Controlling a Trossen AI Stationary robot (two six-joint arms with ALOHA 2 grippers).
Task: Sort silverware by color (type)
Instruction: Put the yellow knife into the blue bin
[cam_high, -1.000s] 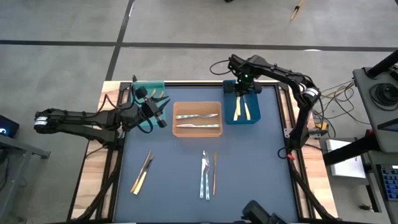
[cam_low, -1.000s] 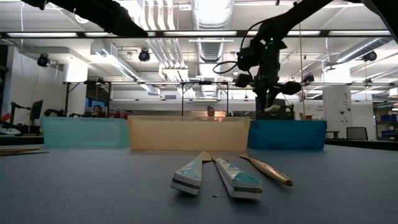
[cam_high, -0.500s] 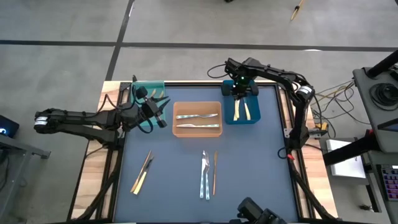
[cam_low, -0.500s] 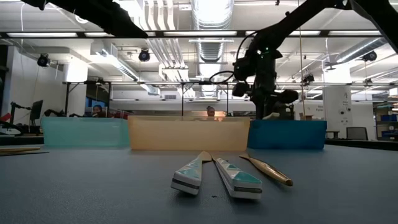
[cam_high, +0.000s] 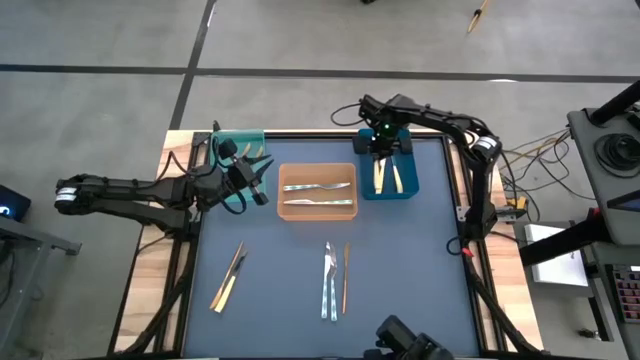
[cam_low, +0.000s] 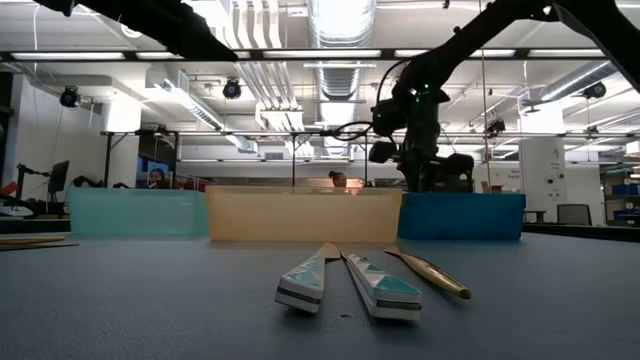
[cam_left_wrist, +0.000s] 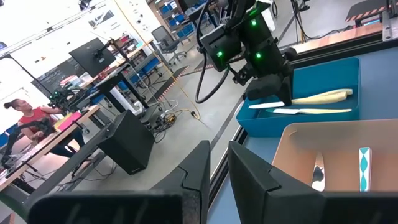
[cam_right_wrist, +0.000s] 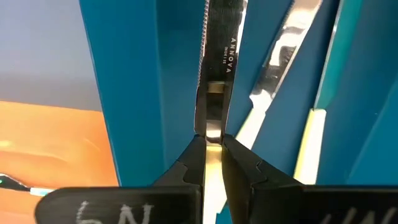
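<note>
Fingertips of your right gripper (cam_right_wrist: 211, 146) clamp a cream-handled steel knife (cam_right_wrist: 214, 68), hanging inside the blue rectangular bin (cam_high: 392, 182) beside two matching pieces there. Your left gripper (cam_left_wrist: 214, 163), jaws nearly together on nothing, waits well away from that bin, by the teal bin (cam_high: 240, 140).

Even, bright overhead light; ceiling strip lamps (cam_low: 330, 55) visible in low view, slightly blown out. High view: flat lighting, soft faint shadows on worktop (cam_high: 420, 260). Low view: near silverware (cam_low: 345, 280) sharp, room behind softer, arms dark in silhouette against lamps. Right wrist view: knife blade (cam_right_wrist: 214, 56) carries bright glare, pincer (cam_right_wrist: 212, 163) fingers blurred at close range. Left wrist view: near foreground dark, blurred.
</note>
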